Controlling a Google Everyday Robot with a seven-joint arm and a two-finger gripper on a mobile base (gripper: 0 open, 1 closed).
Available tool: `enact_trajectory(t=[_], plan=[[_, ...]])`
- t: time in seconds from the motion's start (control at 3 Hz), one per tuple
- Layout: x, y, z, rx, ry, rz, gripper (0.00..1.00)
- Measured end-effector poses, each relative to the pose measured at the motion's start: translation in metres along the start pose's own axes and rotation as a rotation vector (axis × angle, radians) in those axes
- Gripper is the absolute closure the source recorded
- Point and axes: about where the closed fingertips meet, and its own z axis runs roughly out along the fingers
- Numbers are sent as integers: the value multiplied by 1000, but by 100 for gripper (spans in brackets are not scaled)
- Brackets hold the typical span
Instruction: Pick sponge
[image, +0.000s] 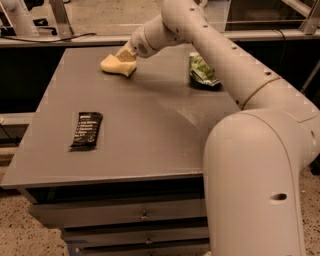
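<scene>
The pale-yellow sponge lies on the grey table near its far edge, left of centre. My gripper has come down at the sponge's right end, and its cream fingers are still above the sponge. The white arm reaches in from the right foreground across the table.
A green wrinkled snack bag lies at the far right of the table, under the arm. A black snack bar lies on the left side, nearer the front. Drawers sit below the table's front edge. A rail runs behind the table.
</scene>
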Motion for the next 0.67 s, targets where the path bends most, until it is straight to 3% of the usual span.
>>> enact_trajectory(t=[0.33,0.67], plan=[[5,-2,5,-2,15,7,12],[6,-3,7,-2,20,8,0]])
